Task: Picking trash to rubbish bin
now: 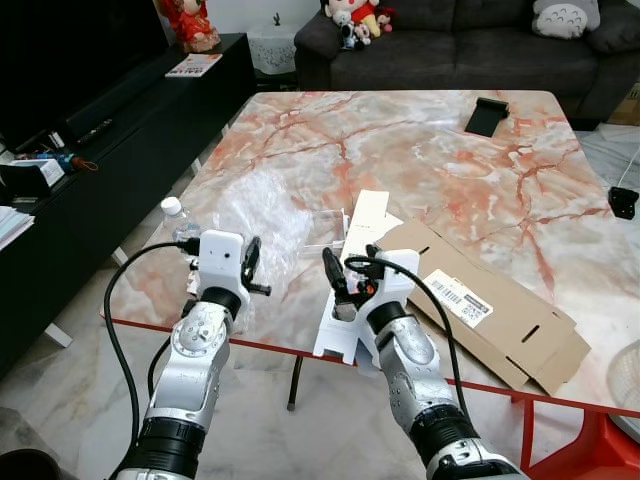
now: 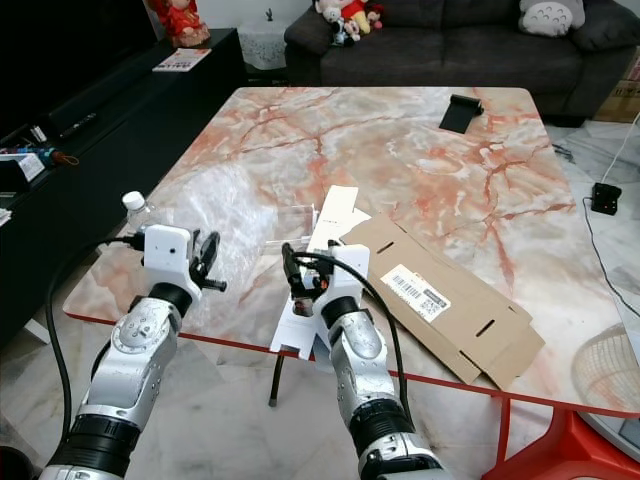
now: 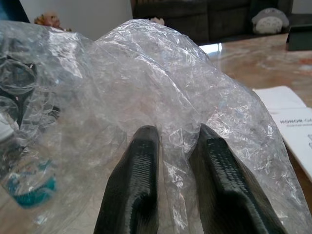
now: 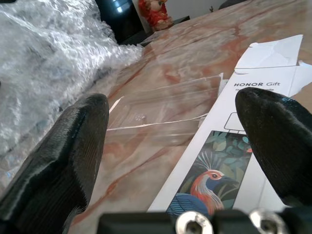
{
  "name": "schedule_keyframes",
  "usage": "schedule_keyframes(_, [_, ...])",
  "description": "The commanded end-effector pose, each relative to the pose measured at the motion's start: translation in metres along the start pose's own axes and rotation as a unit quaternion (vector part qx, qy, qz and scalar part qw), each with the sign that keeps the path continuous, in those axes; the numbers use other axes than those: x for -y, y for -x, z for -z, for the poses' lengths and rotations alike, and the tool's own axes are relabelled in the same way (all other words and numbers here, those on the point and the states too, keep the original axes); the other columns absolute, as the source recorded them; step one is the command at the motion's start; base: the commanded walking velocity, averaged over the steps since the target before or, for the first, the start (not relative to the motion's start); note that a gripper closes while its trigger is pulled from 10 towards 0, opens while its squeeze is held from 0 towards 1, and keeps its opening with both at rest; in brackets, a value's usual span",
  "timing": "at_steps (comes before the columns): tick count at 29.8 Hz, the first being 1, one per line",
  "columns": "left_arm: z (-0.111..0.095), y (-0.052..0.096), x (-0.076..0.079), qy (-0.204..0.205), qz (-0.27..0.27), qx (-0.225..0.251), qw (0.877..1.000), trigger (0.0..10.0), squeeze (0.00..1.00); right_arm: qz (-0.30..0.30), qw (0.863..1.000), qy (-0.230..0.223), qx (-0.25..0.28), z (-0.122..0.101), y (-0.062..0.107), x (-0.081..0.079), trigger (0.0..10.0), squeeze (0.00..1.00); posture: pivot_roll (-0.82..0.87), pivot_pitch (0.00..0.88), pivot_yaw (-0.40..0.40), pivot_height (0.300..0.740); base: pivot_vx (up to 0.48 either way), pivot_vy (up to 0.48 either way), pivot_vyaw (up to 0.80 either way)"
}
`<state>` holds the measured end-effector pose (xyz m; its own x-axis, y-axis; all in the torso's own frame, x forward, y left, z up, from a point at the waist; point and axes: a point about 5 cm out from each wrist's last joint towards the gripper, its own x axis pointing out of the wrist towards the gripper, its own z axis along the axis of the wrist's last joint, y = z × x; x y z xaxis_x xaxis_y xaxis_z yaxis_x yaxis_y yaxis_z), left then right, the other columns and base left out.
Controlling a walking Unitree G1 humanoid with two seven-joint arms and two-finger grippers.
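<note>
A crumpled sheet of clear bubble wrap (image 1: pixel 255 205) lies on the left part of the marble table (image 1: pixel 400 140). My left gripper (image 1: pixel 250 262) sits at its near edge, and in the left wrist view the gripper (image 3: pixel 176 134) is open in front of the bubble wrap (image 3: pixel 161 83). My right gripper (image 1: pixel 352 268) stands open just over a flat white box (image 1: pixel 350 300) with a bird picture (image 4: pixel 204 187), which overhangs the table's front edge. A clear plastic tray (image 4: pixel 165 107) lies ahead of the right gripper (image 4: pixel 173 102).
A flattened cardboard box (image 1: pixel 490 300) lies right of the white box. A plastic bottle (image 1: pixel 177 218) stands left of the wrap at the table's left edge. A black object (image 1: pixel 487 116) sits far right. A dark TV cabinet (image 1: pixel 120 120) runs along the left, with a sofa (image 1: pixel 450 45) behind.
</note>
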<state>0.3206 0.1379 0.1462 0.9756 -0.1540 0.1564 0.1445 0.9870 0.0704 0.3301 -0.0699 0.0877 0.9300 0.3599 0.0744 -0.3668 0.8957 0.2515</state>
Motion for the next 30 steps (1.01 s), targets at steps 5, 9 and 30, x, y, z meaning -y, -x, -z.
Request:
schedule_keyframes(5, [-0.006,-0.004,0.003,-0.005,0.005,0.017,1.0,0.0,0.0,-0.014,1.0,-0.011,0.022,-0.008,-0.009,-0.014,10.0,0.0,0.06,0.0,0.113,0.74,0.0,0.0,0.0])
schedule_keyframes(9, [-0.005,-0.004,0.005,-0.002,0.006,0.021,1.0,0.0,0.0,-0.014,1.0,-0.012,0.022,-0.008,-0.009,-0.014,10.0,0.0,0.06,0.0,0.116,0.74,0.0,0.0,0.0])
schedule_keyframes(30, [-0.016,-0.013,-0.002,-0.033,-0.034,0.049,0.998,10.0,0.0,-0.007,0.999,-0.008,0.042,-0.019,-0.014,-0.012,10.0,0.0,0.07,0.002,0.103,0.74,0.0,0.0,0.0])
